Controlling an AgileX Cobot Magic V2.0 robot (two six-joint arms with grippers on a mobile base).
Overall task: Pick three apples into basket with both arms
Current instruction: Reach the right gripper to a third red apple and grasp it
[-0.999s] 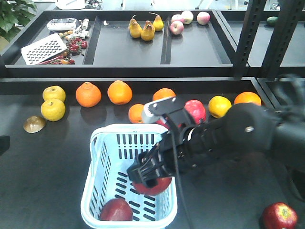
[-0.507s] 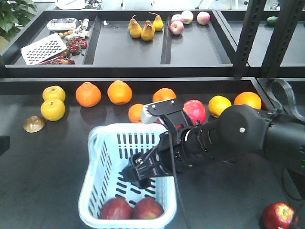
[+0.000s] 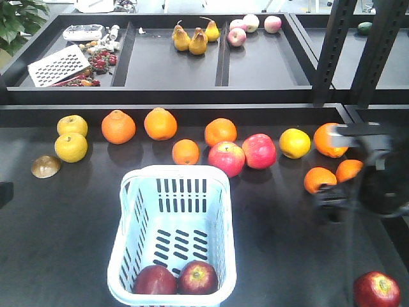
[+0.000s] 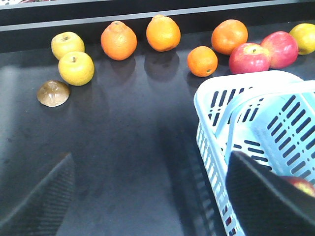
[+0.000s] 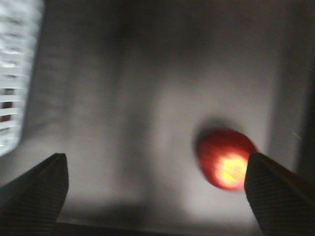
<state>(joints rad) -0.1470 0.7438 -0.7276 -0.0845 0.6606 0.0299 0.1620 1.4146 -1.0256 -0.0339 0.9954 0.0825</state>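
Observation:
The pale blue basket (image 3: 171,192) stands at front centre with two dark-red apples (image 3: 154,280) (image 3: 198,277) lying side by side at its near end. A third dark-red apple (image 3: 376,289) lies on the table at the front right. My right arm (image 3: 377,185) is a motion-blurred shape at the right, above and behind that apple. In the right wrist view the right gripper (image 5: 157,196) is open and empty, with the apple (image 5: 226,160) just inside its right finger and the basket (image 5: 15,73) at the left edge. The left gripper (image 4: 152,206) is open over bare table beside the basket (image 4: 246,128).
A row of oranges (image 3: 160,123), yellow fruits (image 3: 71,146) and two pink-red apples (image 3: 226,158) lines the table's back. A brown half-round object (image 3: 46,166) lies at the left. Raised black trays (image 3: 172,64) hold pears and other items. Black posts (image 3: 332,51) stand at the back right.
The right gripper let its apple go into the basket, beside the first one. The arm then swung out of the basket to the right, uncovering the fruit row.

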